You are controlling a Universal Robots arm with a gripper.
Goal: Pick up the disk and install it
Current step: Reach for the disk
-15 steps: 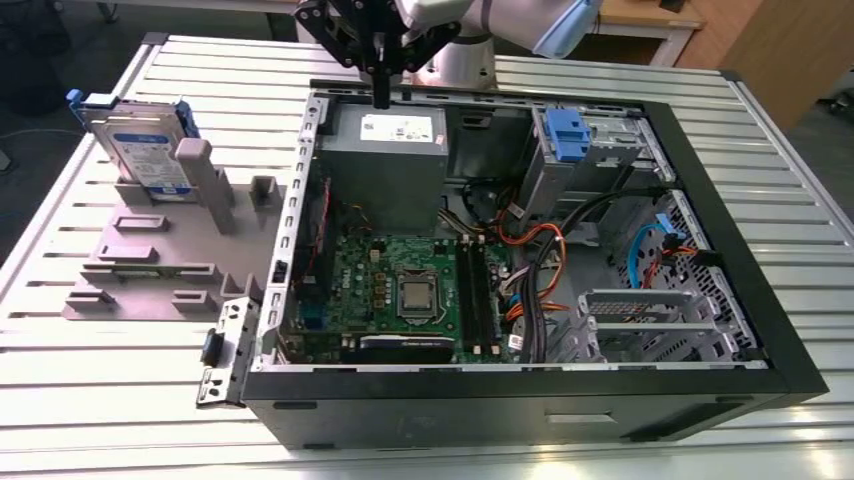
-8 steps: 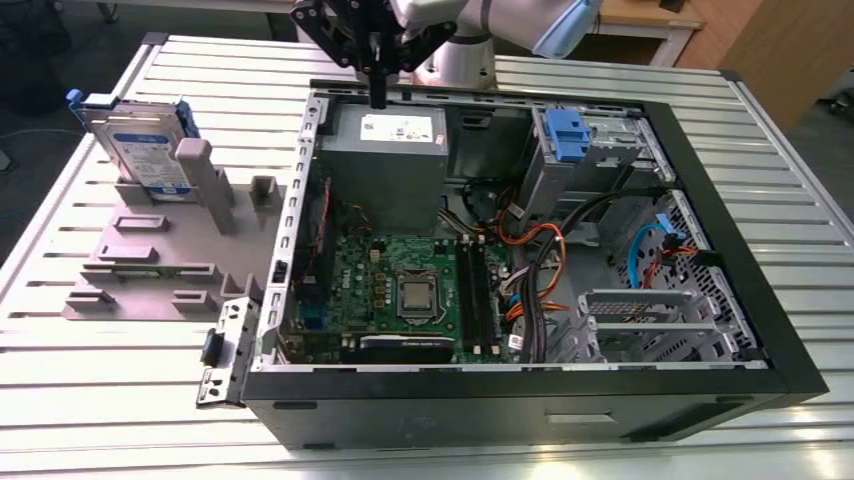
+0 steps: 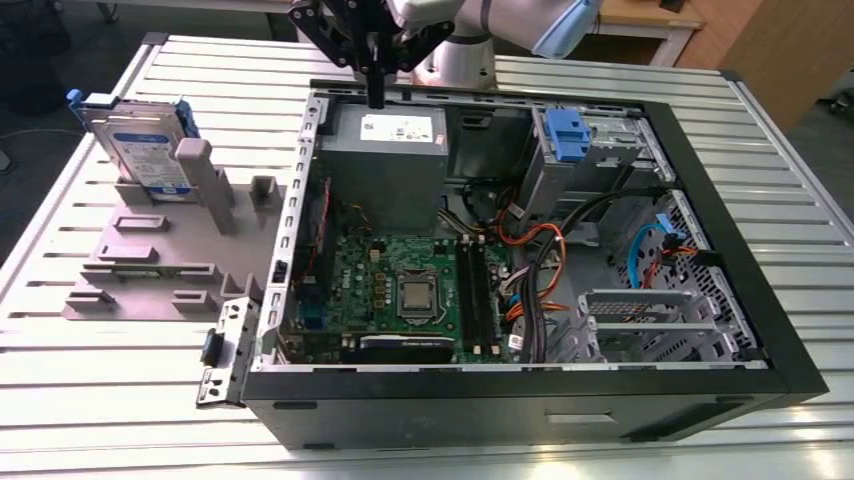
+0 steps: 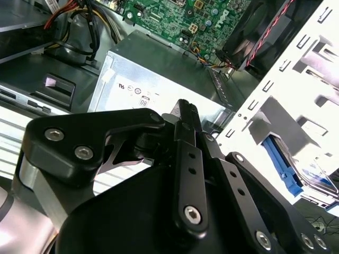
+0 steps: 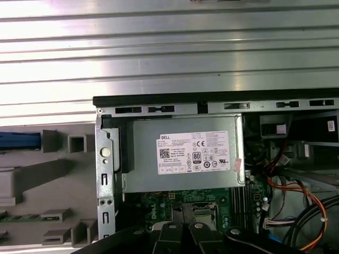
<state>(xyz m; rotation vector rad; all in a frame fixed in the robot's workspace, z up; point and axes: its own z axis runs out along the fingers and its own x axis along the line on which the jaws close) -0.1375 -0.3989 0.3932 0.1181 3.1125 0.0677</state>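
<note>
Hanging just above the back rim of the computer case (image 3: 534, 395), the claw (image 3: 378, 97) has its fingers pressed together with nothing between them. Its tips point down at the grey power box (image 3: 387, 165) in the case's back corner.

Trouble from here would most likely come from height and from the closed fingers. A sideways move made too low could clip the case's rim or side wall. Fingers not spread in time would shove the disk (image 3: 138, 150) instead of taking it. It stands on edge, so a glancing push could tip it or jam it in the grey holder (image 3: 147, 268). Inside the case, the orange cables (image 3: 534, 235) and the blue-tabbed drive (image 3: 567, 135) in the bay could snag or block a carried disk.

The disk is outside the case and well apart from the claw, past the case's side wall toward the exterior view's left. It sits upright in the holder on the desk (image 3: 107, 400) with its labelled face showing. The first wrist view catches its blue edge (image 5: 18, 141) in the holder.
</note>
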